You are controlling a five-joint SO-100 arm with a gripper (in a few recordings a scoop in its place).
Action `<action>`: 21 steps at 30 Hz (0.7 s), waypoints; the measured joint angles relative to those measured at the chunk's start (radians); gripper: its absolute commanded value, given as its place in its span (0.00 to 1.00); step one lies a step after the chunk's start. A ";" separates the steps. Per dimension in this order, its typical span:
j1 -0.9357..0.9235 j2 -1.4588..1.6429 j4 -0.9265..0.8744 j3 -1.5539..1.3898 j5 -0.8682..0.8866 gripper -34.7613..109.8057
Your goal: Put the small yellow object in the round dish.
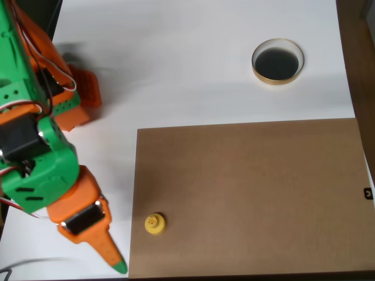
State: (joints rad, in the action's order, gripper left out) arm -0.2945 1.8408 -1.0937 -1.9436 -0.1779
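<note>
In the overhead view we see the green and orange arm (41,158) reaching down along the left edge of the picture, over the white table (187,64). Its tool (110,253) points toward the lower edge, ending in an orange finger with a green tip; we make out one finger only, so we cannot tell whether the tool is apart or together. Nothing is visibly held in it.

A brown board (252,193) lies flat on the table and covers the lower right part of the picture. The small yellow object (154,223) sits upright on this board, close to its left edge and near its lower corner, knob facing up. It lies just to the right of the tool, apart from it, with a strip of white table and board between them.

The round dish (278,61) stands on the white table at upper right, beyond the far edge of the board and not touching it. Its tan rim rings a dark inside. The dish is well apart from both the yellow object and the tool.
</note>
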 measured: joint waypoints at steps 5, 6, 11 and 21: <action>0.071 -0.086 -0.031 0.048 0.017 0.45; 0.083 -0.104 -0.035 0.052 0.020 0.45; 0.127 -0.164 -0.038 0.069 0.034 0.45; 0.179 -0.229 -0.038 0.075 0.055 0.44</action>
State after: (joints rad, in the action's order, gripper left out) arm -0.1150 1.6122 -1.1321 -1.8684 -0.1227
